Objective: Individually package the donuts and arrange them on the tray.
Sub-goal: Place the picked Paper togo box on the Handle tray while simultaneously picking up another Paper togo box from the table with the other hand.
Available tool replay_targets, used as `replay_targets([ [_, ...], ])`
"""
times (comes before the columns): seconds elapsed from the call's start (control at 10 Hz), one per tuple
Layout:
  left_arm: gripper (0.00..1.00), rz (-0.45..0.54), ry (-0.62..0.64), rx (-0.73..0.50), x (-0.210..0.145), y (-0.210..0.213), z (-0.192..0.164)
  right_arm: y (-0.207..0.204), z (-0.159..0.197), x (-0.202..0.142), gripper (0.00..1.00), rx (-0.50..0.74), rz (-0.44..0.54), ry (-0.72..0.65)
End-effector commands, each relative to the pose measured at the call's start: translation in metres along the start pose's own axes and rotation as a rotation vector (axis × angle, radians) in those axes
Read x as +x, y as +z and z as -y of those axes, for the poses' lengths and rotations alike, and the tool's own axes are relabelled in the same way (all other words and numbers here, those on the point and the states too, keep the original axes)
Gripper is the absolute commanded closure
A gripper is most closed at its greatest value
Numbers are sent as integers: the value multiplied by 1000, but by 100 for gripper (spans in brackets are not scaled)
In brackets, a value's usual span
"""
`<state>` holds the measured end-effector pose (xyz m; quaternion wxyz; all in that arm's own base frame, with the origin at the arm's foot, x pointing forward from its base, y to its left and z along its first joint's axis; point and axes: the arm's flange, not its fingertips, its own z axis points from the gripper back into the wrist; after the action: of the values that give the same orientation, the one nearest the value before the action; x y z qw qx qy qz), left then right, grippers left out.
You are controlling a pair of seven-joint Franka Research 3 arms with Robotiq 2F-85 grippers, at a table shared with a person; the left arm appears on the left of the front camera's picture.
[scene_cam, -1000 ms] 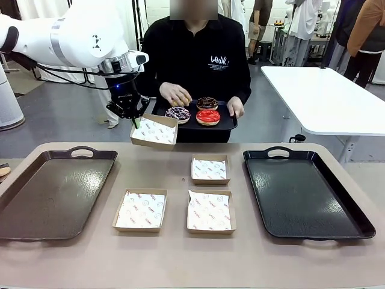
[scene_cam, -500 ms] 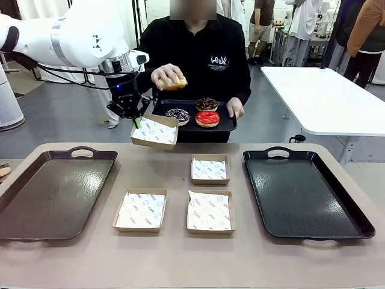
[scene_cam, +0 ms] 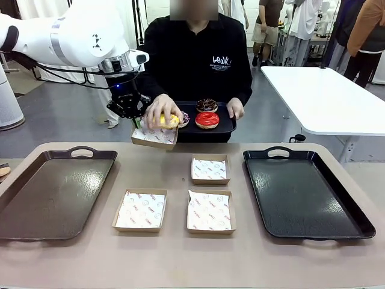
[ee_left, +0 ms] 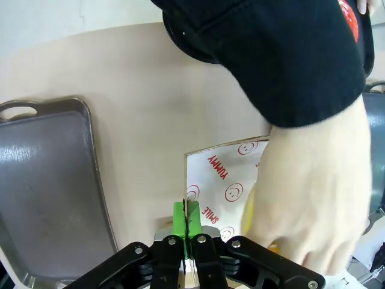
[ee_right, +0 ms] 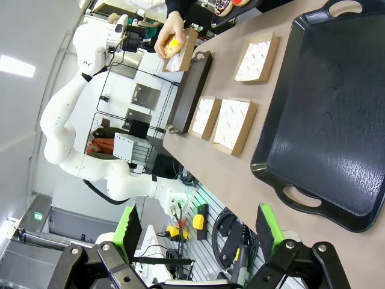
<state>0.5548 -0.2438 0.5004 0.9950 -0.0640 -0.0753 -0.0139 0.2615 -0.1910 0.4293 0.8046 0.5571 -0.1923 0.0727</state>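
While the left claw (scene_cam: 133,120) pinches one wall of a paper-lined box (scene_cam: 153,138) at the worktop's (scene_cam: 180,259) far edge, a person's hand (scene_cam: 157,108) holds the yellow donut (scene_cam: 168,122) at its opening. The right claw (ee_right: 198,227) is spread and holds nothing. The purple donut (scene_cam: 184,118), chocolate donut (scene_cam: 207,105) and red donut (scene_cam: 207,118) wait on the small tray (scene_cam: 231,125). Three empty boxes (scene_cam: 140,211), a brown tray (scene_cam: 54,198) and a black tray (scene_cam: 307,192) remain unfilled, so packaging has barely begun.

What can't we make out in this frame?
- Left wrist view: the person's hand covers most of the yellow donut; whether it rests on the held box is unclear.
- Front view: the purple donut sits mostly behind that hand and the yellow donut.
- Front view: liner print in the table boxes is too small to read.
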Motion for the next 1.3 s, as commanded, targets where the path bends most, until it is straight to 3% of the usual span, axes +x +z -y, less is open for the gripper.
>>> replay_targets([
  [0.0,100,6,-2,-1,-1,4,0,1,0,0,0,22,17,16],
  [1.0,99,0,0,0,0,0,0,0,0,0,0,0,0,0],
  [1.2,99,3,-23,-48,-4,15,-17,-28,-20,39,0,-91,-11,-12],
])
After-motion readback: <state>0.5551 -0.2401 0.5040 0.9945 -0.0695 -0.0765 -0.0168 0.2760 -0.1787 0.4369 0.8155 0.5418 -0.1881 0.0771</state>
